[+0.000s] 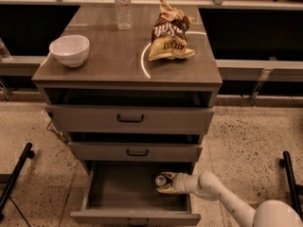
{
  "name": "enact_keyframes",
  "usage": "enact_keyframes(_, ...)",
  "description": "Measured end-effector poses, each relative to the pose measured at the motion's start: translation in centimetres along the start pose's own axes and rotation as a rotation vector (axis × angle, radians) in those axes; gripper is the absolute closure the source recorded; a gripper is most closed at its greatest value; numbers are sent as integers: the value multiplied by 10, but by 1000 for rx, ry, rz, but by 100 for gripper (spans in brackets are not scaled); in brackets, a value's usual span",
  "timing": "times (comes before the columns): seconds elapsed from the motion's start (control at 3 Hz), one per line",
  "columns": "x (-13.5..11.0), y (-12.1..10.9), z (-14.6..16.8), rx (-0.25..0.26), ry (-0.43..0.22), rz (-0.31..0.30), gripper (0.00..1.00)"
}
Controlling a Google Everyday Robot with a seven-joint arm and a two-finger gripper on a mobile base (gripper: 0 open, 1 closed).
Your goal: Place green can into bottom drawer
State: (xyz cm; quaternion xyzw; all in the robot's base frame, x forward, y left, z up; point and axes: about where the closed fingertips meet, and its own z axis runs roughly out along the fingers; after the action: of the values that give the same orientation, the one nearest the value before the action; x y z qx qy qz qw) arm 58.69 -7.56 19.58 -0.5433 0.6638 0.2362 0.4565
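Observation:
The bottom drawer (124, 191) is pulled open below the two shallower drawers and shows its grey interior. My gripper (164, 183) reaches in from the lower right and sits inside the drawer at its right side. It is opening around the green can (160, 178). The can's silver top faces the camera, and its dark body is mostly hidden by the fingers. I cannot tell whether the can touches the drawer floor.
On the cabinet top (109, 60) stand a white bowl (69, 49) at the left, a clear water bottle (123, 6) at the back and a chip bag (169, 32) at the right. The top drawer (130, 118) and the middle drawer (137, 152) stand slightly out. Black stand legs (16, 176) flank the cabinet on the floor.

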Motion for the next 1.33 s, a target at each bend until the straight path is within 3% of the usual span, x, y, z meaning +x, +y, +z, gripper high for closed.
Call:
enact_keyframes(0.67, -1, 3, 4, -7, -4, 1, 13)
enact_keyframes(1.0, -3, 5, 4, -13, -6, -1, 0)
enact_keyframes(1.33, -3, 6, 4, -10, -5, 4, 0)
